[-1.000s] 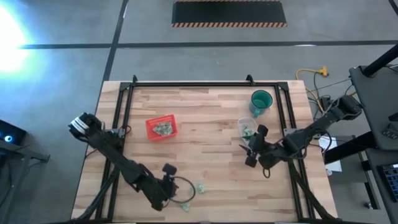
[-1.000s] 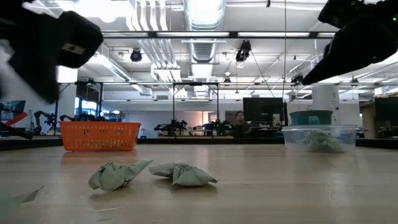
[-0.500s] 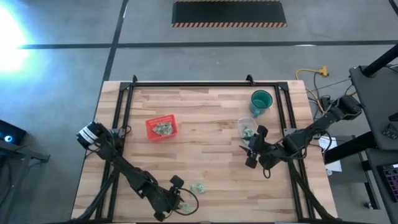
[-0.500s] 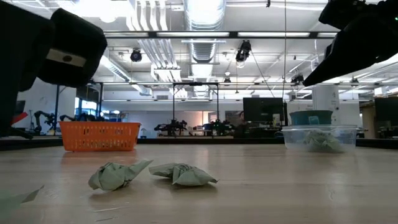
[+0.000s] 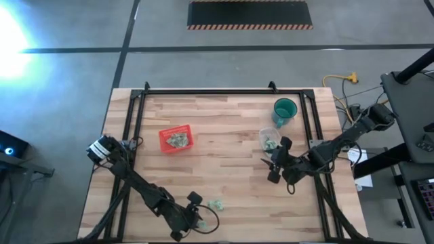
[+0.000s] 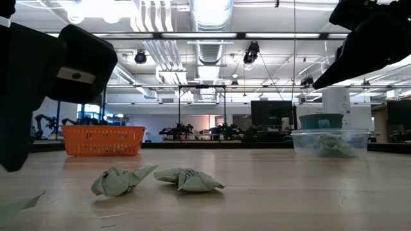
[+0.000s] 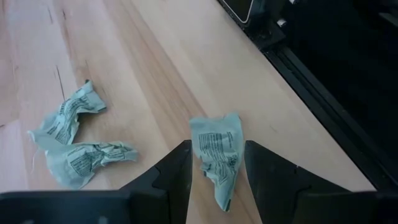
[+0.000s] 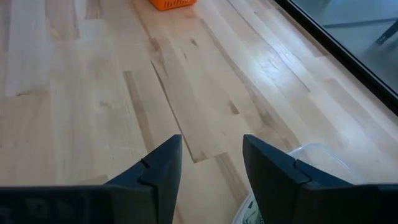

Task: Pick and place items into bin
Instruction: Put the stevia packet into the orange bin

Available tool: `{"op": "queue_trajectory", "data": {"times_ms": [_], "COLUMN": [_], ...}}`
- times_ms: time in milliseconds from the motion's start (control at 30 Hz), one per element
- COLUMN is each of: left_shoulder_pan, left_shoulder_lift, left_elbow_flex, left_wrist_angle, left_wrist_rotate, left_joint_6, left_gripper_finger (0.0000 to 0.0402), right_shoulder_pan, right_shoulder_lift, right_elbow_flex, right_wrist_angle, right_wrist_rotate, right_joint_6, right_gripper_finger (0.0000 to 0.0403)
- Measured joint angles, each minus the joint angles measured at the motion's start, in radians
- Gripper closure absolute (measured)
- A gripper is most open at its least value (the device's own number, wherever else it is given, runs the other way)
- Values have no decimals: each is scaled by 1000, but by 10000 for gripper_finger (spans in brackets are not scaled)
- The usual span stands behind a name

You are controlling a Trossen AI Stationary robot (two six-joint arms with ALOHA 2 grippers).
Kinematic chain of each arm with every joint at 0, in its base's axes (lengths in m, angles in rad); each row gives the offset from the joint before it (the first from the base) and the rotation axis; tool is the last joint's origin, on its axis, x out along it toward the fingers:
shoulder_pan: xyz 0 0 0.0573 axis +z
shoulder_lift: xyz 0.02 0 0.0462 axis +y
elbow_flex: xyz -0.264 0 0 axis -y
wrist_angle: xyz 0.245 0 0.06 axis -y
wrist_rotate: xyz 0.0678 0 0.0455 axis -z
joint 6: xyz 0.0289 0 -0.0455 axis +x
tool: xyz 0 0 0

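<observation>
My left gripper (image 5: pixel 196 220) is open near the table's near edge. In the left wrist view (image 7: pixel 216 147) its fingers stand on either side of one pale green crumpled wrapper (image 7: pixel 217 158) that lies flat on the wood; I cannot tell whether they touch it. Two more wrappers (image 7: pixel 68 118) (image 7: pixel 84 160) lie beside it; they also show in the low view (image 6: pixel 119 181) (image 6: pixel 191 180). The red tray (image 5: pixel 176 139) holds several wrappers. My right gripper (image 5: pixel 274 164) is open and empty above the table next to a clear tub (image 5: pixel 270 139).
The clear tub (image 6: pixel 331 142) holds more wrappers. A green cup (image 5: pixel 285 110) stands behind it at the far right. A black frame rail (image 7: pixel 323 118) runs along the near edge close to my left gripper. Bare wood lies between tray and tub.
My left gripper has gone toward the table's near edge and a little to the right, coming over the wrapper by the edge. My right arm has kept still, and the wrappers lie where they were.
</observation>
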Motion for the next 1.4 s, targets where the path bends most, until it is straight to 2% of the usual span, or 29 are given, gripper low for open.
{"op": "queue_trajectory", "data": {"times_ms": [733, 1067, 1167, 1400], "left_shoulder_pan": [9, 24, 30, 33], "left_shoulder_lift": [0, 48, 46, 31], "left_elbow_flex": [-29, -19, -19, -21], "left_wrist_angle": [1, 13, 10, 1], "left_wrist_rotate": [1, 58, 61, 55], "left_joint_6": [-54, -52, -52, -48], "left_gripper_finger": [272, 272, 285, 352], "right_shoulder_pan": [0, 0, 0, 0], "right_shoulder_lift": [0, 0, 0, 0], "right_elbow_flex": [0, -1, -2, -4], "right_wrist_angle": [2, 7, 8, 7], "right_wrist_rotate": [0, 0, 0, -4], "right_joint_6": [0, 0, 3, 4], "right_gripper_finger": [248, 255, 254, 260]}}
